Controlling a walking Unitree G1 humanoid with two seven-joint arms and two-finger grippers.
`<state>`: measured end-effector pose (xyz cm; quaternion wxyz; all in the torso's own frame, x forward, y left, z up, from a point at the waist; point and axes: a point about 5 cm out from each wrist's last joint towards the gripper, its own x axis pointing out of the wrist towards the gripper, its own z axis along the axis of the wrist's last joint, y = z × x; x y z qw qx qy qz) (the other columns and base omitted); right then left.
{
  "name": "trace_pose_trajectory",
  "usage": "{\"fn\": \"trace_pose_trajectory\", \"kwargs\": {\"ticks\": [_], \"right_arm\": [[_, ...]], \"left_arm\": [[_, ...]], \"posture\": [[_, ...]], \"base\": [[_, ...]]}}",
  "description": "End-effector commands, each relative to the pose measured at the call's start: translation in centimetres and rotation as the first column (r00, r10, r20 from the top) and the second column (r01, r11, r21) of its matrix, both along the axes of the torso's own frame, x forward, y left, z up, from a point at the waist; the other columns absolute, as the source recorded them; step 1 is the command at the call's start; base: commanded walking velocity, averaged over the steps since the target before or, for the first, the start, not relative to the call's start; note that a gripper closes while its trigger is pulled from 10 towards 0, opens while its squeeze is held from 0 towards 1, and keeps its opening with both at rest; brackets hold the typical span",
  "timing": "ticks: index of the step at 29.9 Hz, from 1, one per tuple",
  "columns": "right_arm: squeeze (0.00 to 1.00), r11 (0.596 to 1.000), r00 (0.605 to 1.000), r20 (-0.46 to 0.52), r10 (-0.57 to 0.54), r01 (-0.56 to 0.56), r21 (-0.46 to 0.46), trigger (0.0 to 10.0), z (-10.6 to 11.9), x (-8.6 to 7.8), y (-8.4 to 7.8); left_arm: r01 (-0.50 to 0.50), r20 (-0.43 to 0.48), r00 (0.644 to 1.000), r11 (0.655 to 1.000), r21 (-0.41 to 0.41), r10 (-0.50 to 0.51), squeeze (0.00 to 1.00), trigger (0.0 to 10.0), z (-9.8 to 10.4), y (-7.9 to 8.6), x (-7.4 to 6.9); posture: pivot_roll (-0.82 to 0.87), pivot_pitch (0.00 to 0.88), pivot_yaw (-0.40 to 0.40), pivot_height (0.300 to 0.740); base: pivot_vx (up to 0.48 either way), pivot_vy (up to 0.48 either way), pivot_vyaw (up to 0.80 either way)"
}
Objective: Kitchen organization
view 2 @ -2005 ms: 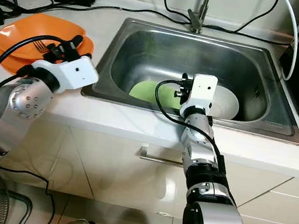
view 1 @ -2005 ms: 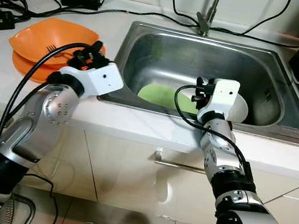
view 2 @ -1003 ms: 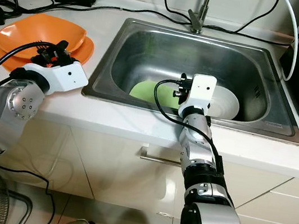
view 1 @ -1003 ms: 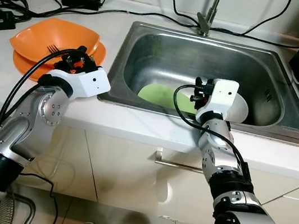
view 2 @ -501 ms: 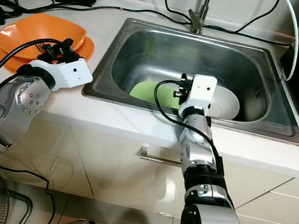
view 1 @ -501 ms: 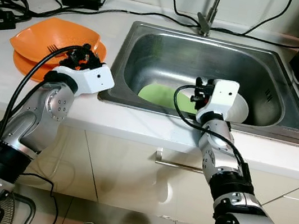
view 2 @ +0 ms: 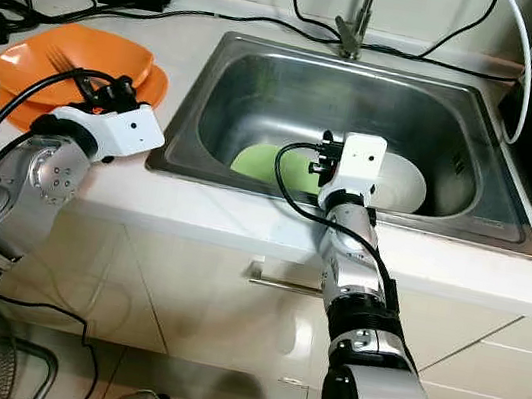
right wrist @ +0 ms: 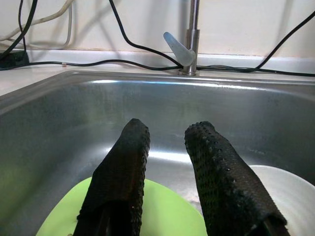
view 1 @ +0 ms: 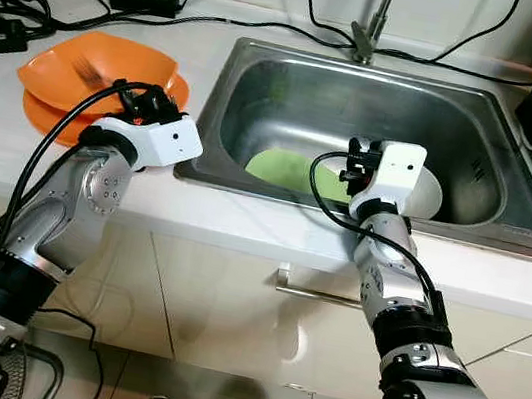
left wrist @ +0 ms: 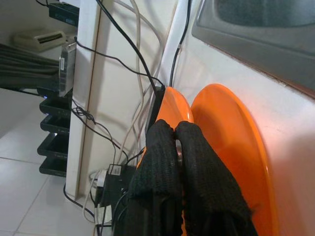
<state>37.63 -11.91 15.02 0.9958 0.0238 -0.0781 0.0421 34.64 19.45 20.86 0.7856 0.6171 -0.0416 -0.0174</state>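
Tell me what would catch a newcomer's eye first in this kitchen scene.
The orange plates stacked on the counter left of the sink, with the left gripper shut just over them. Then the green plate and white plate lying in the sink basin, the right gripper open above them.

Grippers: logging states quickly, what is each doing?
Left gripper: shut, beside the orange plates.
Right gripper: open, empty, over the sink.

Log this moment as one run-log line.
left end effector: shut, by orange plates | right end effector: open, over green plate in sink | white plate: in sink
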Motion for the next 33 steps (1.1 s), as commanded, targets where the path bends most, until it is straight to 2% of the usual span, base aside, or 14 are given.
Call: {"fn": "trace_pose_trajectory", "kwargs": {"ticks": [1, 9, 14, 17, 18, 19, 20, 22, 26, 27, 30, 31, 32, 33], "right_arm": [[0.00, 1.000, 0.999, -0.044, -0.015, 0.015, 0.007, 10.0, -0.9, -0.2, -0.4], [0.00, 1.000, 0.999, -0.043, -0.014, 0.014, 0.007, 10.0, -0.9, -0.2, -0.4], [0.00, 1.000, 0.999, -0.044, -0.011, 0.012, 0.008, 10.0, -0.9, -0.2, -0.3], [0.00, 1.000, 0.999, -0.044, -0.010, 0.010, 0.008, 10.0, -0.9, -0.2, -0.2], [0.00, 1.000, 0.999, -0.044, -0.009, 0.010, 0.008, 10.0, -0.9, -0.2, -0.2], [0.00, 1.000, 0.999, -0.044, -0.009, 0.010, 0.007, 10.0, -0.9, -0.2, -0.2], [0.00, 1.000, 0.999, -0.044, -0.010, 0.010, 0.007, 10.0, -0.9, -0.2, -0.2], [0.00, 1.000, 0.999, -0.044, -0.010, 0.011, 0.008, 10.0, -0.9, -0.2, -0.2], [0.00, 1.000, 0.999, -0.040, -0.021, 0.021, 0.004, 10.0, -0.9, -0.2, -0.5], [0.00, 1.000, 0.999, -0.040, -0.021, 0.021, 0.004, 10.0, -0.9, -0.2, -0.5], [0.00, 1.000, 0.999, -0.033, -0.029, 0.029, -0.003, 10.0, -0.7, -0.1, -0.8], [0.00, 1.000, 0.999, -0.033, -0.029, 0.029, -0.003, 10.0, -0.7, -0.1, -0.8], [0.98, 0.999, 0.999, -0.023, -0.040, 0.040, -0.019, 10.0, -0.5, -0.1, -1.0], [0.98, 0.999, 0.999, -0.023, -0.040, 0.040, -0.019, 10.0, -0.5, -0.1, -1.0]], "left_arm": [[-0.008, 0.010, 1.000, 1.000, 0.011, 0.008, 0.00, 0.0, 0.3, 0.0, 0.1], [0.016, 0.046, 0.999, 1.000, 0.026, -0.018, 0.00, 0.0, 1.0, -0.4, 0.1], [0.108, 0.144, 0.983, 0.992, 0.062, -0.116, 0.00, 0.0, 2.4, -1.7, 0.0], [0.209, 0.253, 0.942, 0.976, 0.066, -0.219, 0.00, 0.1, 4.1, -3.5, -0.5], [0.253, 0.303, 0.916, 0.965, 0.072, -0.262, 0.00, 2.4, 5.0, -4.4, -0.8], [0.292, 0.343, 0.891, 0.954, 0.065, -0.296, 0.00, 8.5, 5.6, -5.2, -1.1], [0.311, 0.362, 0.879, 0.948, 0.059, -0.311, 0.00, 10.0, 6.0, -5.5, -1.3], [0.332, 0.366, 0.872, 0.942, 0.045, -0.325, 0.00, 10.0, 6.1, -5.6, -1.3], [0.516, 0.389, 0.808, 0.849, -0.108, -0.442, 0.00, 10.0, 6.4, -7.6, -1.8], [0.516, 0.389, 0.808, 0.849, -0.108, -0.442, 0.00, 10.0, 6.4, -7.6, -1.8], [0.663, 0.453, 0.740, 0.652, -0.368, -0.497, 0.00, 10.0, 7.1, -10.1, -2.8], [0.663, 0.453, 0.740, 0.652, -0.368, -0.497, 0.00, 10.0, 7.1, -10.1, -2.8], [0.686, 0.457, 0.726, 0.501, -0.528, -0.513, 0.00, 10.0, 7.4, -11.2, -3.2], [0.686, 0.457, 0.726, 0.501, -0.528, -0.513, 0.00, 10.0, 7.4, -11.2, -3.2]], "posture": [[0.11, 0.083, -0.016, 0.740], [0.12, 0.070, -0.015, 0.740], [0.12, 0.068, -0.015, 0.740], [0.12, 0.070, -0.015, 0.740], [0.12, 0.071, -0.016, 0.740], [0.12, 0.071, -0.016, 0.740], [0.12, 0.075, -0.014, 0.740], [0.12, 0.076, -0.014, 0.740], [0.11, 0.078, -0.013, 0.740], [0.11, 0.078, -0.013, 0.740], [0.11, 0.078, -0.012, 0.740], [0.11, 0.078, -0.012, 0.740], [0.11, 0.079, -0.011, 0.740], [0.11, 0.079, -0.011, 0.740]], "base": [[0.000, 0.000, 0.00], [0.000, 0.000, 0.00], [0.000, 0.000, 0.00], [0.000, 0.000, 0.00], [0.000, 0.000, 0.00], [0.000, 0.000, 0.00], [0.000, 0.000, 0.00], [0.000, 0.000, 0.00], [0.000, 0.000, 0.00], [0.000, 0.000, 0.00], [0.000, 0.000, 0.00], [0.000, 0.000, 0.00], [0.000, 0.000, 0.00], [0.000, 0.000, 0.00]]}}
